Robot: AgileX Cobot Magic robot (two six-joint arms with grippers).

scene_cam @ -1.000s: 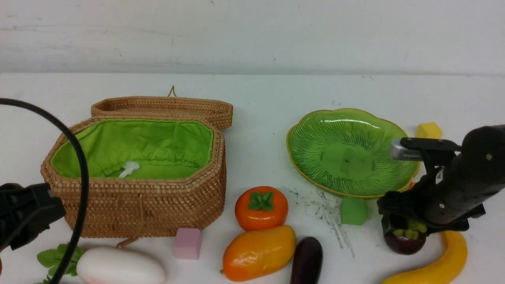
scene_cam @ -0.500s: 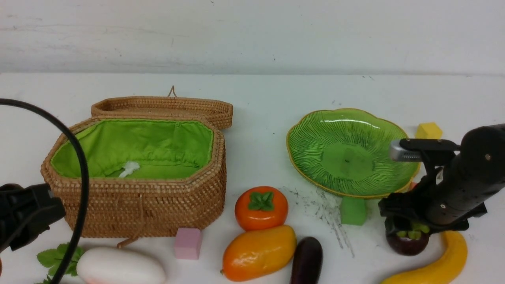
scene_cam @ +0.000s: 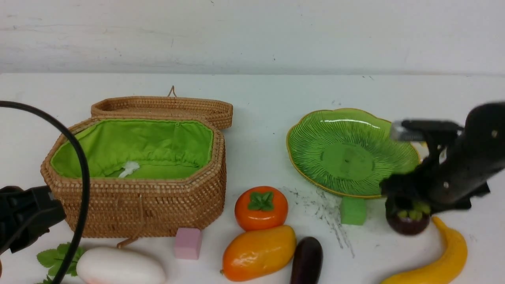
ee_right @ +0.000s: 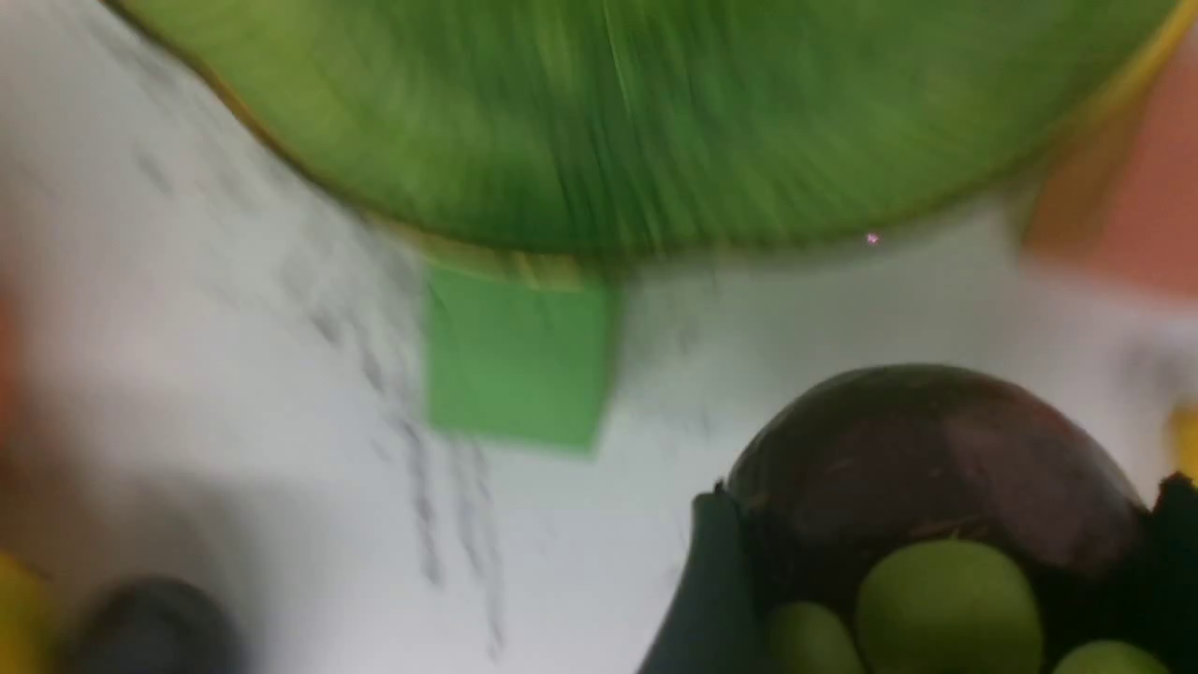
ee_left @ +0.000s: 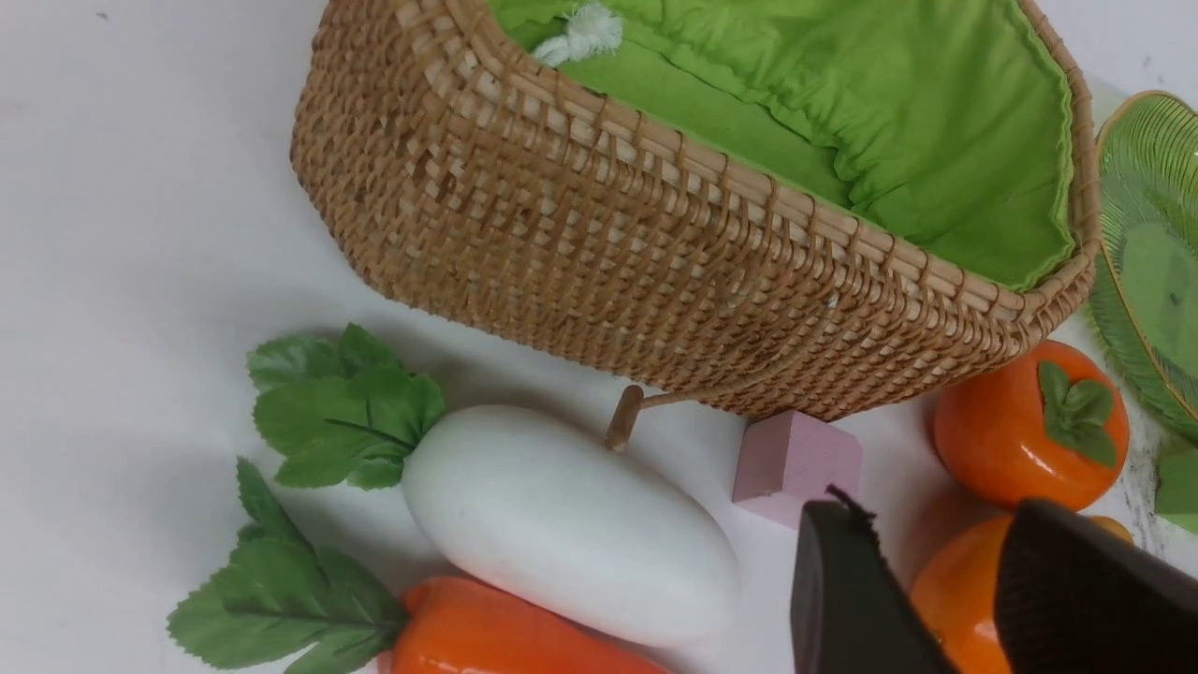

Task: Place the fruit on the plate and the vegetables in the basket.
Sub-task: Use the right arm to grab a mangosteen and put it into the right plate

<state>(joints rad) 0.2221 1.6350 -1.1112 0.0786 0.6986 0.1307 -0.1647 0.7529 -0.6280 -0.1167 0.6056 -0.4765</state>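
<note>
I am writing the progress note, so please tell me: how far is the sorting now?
Done: nothing; the plate and the basket hold no produce. In hand: the right gripper holds the mangosteen near the plate. Remaining: persimmon, mango, banana for the plate; eggplant, radish, carrot for the basket.

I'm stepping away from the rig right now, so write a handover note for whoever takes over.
Left claw: open, empty.
Right claw: shut on the mangosteen, beside the plate.
Plate holds no fruit. The basket holds no vegetables and its lid is open.
On the table: persimmon, mango, banana, eggplant, radish, carrot.
Done: nothing placed.
Left: four fruit to the plate, three vegetables to the basket.
</note>
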